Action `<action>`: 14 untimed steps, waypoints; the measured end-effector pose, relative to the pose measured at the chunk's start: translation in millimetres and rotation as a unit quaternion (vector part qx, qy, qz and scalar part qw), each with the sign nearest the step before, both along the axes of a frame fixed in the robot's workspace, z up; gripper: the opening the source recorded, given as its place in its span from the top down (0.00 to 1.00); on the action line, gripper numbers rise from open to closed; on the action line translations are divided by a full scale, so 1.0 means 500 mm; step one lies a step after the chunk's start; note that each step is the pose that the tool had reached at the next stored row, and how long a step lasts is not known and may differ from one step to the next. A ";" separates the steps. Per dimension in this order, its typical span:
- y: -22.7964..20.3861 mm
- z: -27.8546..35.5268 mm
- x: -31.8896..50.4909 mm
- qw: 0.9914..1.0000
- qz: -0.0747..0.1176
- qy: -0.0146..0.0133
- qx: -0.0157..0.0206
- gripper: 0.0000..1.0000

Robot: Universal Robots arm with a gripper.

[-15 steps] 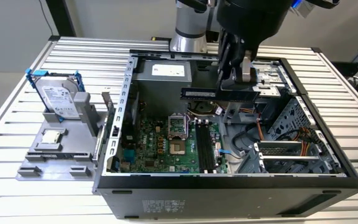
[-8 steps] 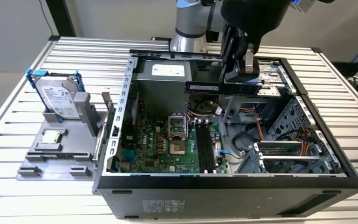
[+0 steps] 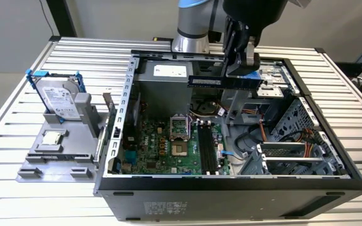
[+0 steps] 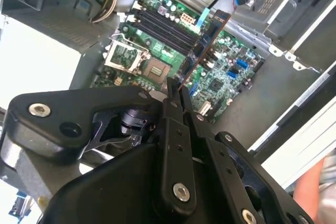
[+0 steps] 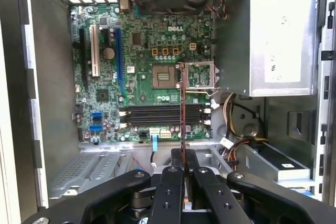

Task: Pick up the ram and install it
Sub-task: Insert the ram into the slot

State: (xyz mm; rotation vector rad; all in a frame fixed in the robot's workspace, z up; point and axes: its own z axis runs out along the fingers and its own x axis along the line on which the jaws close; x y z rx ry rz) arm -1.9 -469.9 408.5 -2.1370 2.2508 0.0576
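Right, the slatted bench (image 3: pixel 43 207) carries the open computer case (image 3: pixel 231 200), and the arm hangs over its far side. Down on the case floor lies the green motherboard (image 3: pixel 162 150), its long black slots (image 3: pixel 206 148) bare and waiting. High above them, well clear of the board, is the ram (image 3: pixel 209 81), level and lying across the exterior view from left to right. The gripper (image 3: pixel 242 74) has it near the middle of its length. In the first wrist view the fingers (image 5: pixel 193 163) are closed tight on the stick, which shows edge-on as a thin line (image 5: pixel 182 103) running straight across the slots (image 5: pixel 160 115).

So this looks like the carry: pickup done, install not yet begun. By my read the stick sits crosswise to the slots, so seating it calls for a turn to bring it in line with one slot, then a straight, even press down.
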 end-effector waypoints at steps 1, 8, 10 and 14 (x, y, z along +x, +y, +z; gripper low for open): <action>0.0000 0.000 0.001 1.000 0.000 0.000 0.000 1.00; 0.0001 0.000 0.002 1.000 0.011 0.000 0.000 1.00; 0.0001 0.000 0.002 1.000 0.014 0.000 0.000 1.00; 0.0001 0.000 0.002 1.000 0.021 0.000 0.000 1.00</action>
